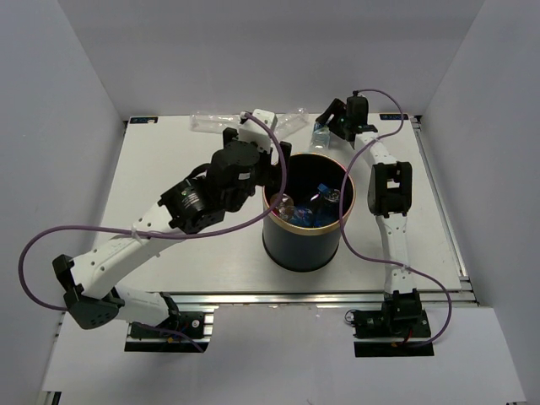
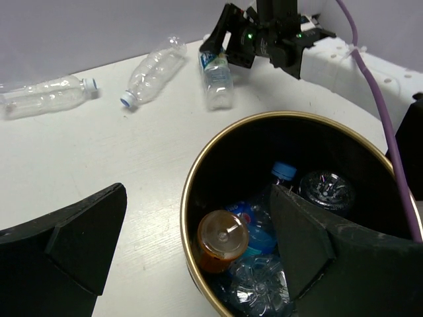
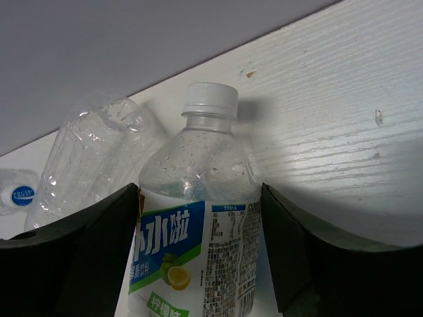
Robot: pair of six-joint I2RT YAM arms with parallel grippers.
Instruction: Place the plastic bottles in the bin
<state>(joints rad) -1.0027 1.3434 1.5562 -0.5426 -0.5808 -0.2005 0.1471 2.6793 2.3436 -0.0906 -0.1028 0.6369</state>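
Lying pinched within the right gripper [image 3: 198, 193], green-label bottle [image 3: 196, 165], left gripper [image 2: 197, 195] spread over the bin [image 2: 291, 115] rim

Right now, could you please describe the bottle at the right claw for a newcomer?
Look past the dark cylindrical bin to the table's far edge. There a clear plastic bottle lies between the right claw's fingers. Unlike its crinkled, label-less neighbours, it has a white cap and blue-green label.

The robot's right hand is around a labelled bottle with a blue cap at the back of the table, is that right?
Not quite: the cap is white, not blue, as the right wrist view shows. The rest holds: the right hand is around a labelled bottle at the back of the table.
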